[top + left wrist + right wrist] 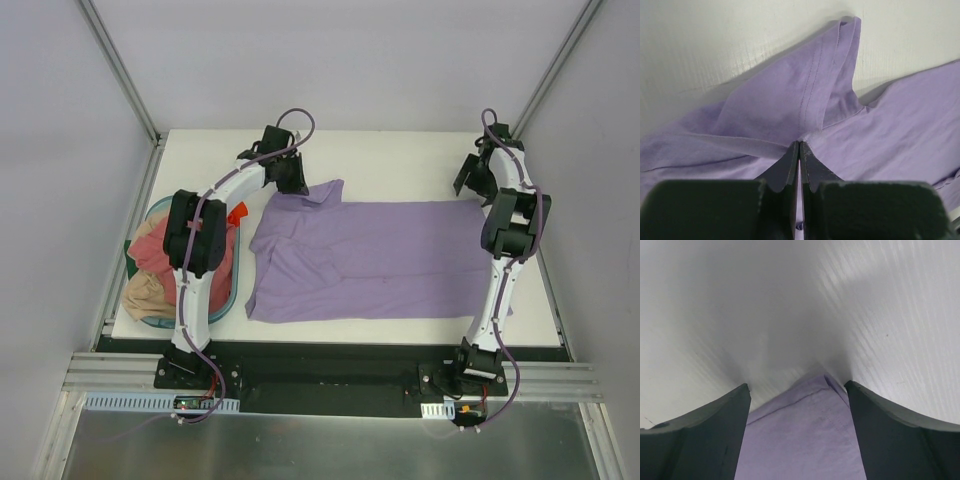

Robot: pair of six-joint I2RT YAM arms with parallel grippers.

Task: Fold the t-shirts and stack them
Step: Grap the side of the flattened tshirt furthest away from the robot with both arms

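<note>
A lavender t-shirt [380, 260] lies spread mid-frame on the white surface [400, 160]. The left tool [799, 147] pinches cloth by its upper-left sleeve. The right tool [796, 386] gapes wide and empty astride the upper-right corner, and would best close squarely there before lifting.

1. I can read no word, brand, number or sign in any of my three views.
2. The lavender-purple soft cloth t-shirt [790, 100] under my left wrist camera shows only plain fabric. A double row of stitching runs towards 12 o'clock, and I see no print or tag lettering on it.
3. From above, there are small orange and green specks on the black base of my left arm [188, 400] at 7 o'clock. The black base of my right arm [466, 408] at 5 o'clock has the same specks. They are too small for me to tell whether they carry any marking.
</note>
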